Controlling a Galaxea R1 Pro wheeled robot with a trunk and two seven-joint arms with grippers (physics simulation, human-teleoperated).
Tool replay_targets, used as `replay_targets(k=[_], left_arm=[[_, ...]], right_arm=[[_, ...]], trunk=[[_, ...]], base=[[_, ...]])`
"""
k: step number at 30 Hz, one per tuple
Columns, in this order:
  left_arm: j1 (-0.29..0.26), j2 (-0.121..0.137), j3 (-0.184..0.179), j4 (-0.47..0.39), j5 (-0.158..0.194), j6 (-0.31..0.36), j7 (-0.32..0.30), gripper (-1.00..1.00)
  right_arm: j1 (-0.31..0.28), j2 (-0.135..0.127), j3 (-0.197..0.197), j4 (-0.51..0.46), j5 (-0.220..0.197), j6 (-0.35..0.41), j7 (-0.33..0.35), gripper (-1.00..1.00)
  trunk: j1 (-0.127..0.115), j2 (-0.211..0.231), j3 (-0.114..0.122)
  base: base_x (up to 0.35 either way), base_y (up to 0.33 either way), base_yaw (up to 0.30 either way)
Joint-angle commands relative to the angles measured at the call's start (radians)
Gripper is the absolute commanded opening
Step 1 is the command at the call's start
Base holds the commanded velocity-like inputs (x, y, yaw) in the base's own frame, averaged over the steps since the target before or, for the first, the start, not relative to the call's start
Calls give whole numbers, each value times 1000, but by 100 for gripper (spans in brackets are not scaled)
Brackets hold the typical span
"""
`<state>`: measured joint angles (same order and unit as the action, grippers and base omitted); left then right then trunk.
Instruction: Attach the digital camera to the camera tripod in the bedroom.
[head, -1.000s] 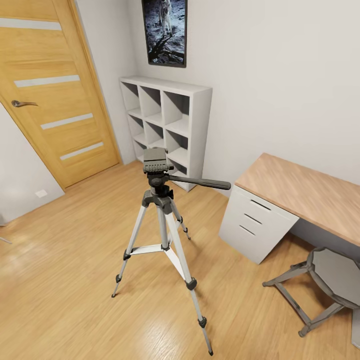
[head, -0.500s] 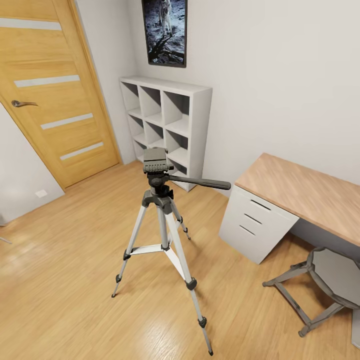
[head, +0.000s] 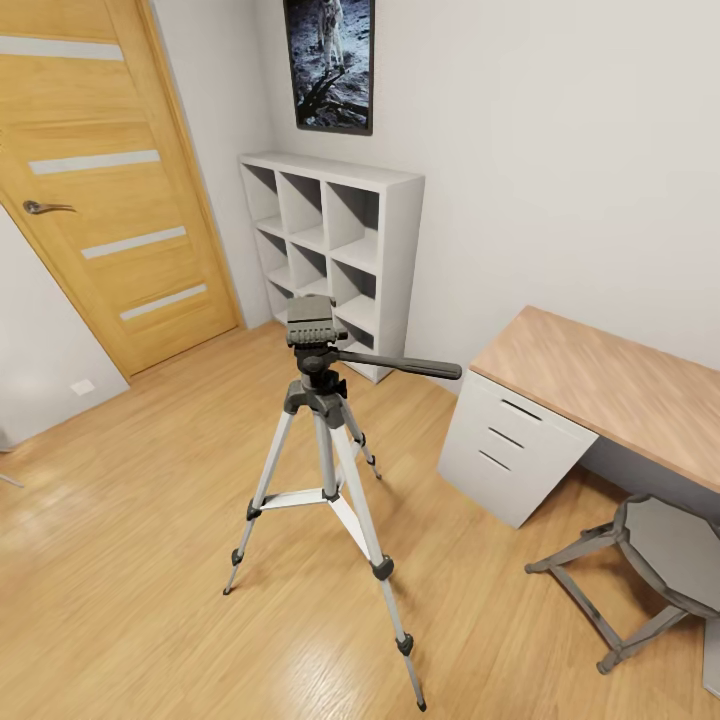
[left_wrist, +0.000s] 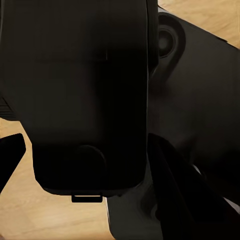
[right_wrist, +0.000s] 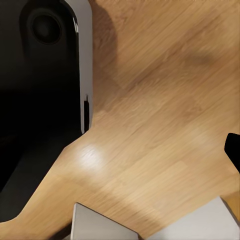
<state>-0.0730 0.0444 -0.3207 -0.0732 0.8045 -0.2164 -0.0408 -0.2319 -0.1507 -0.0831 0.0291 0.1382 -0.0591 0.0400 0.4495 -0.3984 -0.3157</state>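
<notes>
The camera tripod (head: 325, 440) stands upright on the wood floor in the middle of the head view, silver legs spread. Its dark grey head plate (head: 310, 322) is bare on top, and the long pan handle (head: 400, 367) points right toward the desk. In the left wrist view a black boxy body, apparently the digital camera (left_wrist: 90, 100), sits very close between the dark fingers (left_wrist: 11, 152) of my left gripper (left_wrist: 92, 165), which looks shut on it. My right gripper (right_wrist: 125, 150) hangs over bare floor, one fingertip (right_wrist: 233, 150) at the frame's edge, open with nothing in it.
A wood-topped desk (head: 620, 385) with white drawers (head: 505, 445) stands right of the tripod, a grey stool (head: 660, 560) in front of it. Behind are the white cube shelf (head: 330, 250), astronaut poster (head: 330, 60) and oak door (head: 110, 200). Open floor surrounds the tripod's legs.
</notes>
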Motion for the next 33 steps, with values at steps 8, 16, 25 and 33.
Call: replay_targets(k=[8, 16, 25, 33], left_arm=[[-1, 0, -7, 3, 10, -5, -9, -100], [-1, -1, -6, 5, 14, -7, -6, -100], [-1, -3, -5, 6, 15, -6, -2, -100], [-1, -3, -6, 9, 14, -5, -2, -100]], right_arm=[[-1, 0, -9, 3, 11, -7, -1, 100], [-1, -1, -9, 3, 10, -8, -2, 100], [-1, -1, -9, 3, 11, -8, -2, 100], [-1, 0, -9, 3, 13, -12, -3, 100]], trunk=[[0, -2, -2], [0, -2, -2], [0, -2, -2], [0, -2, -2]], base=[[0, 0, 175], [0, 0, 192], [0, 0, 20], [0, 0, 0]])
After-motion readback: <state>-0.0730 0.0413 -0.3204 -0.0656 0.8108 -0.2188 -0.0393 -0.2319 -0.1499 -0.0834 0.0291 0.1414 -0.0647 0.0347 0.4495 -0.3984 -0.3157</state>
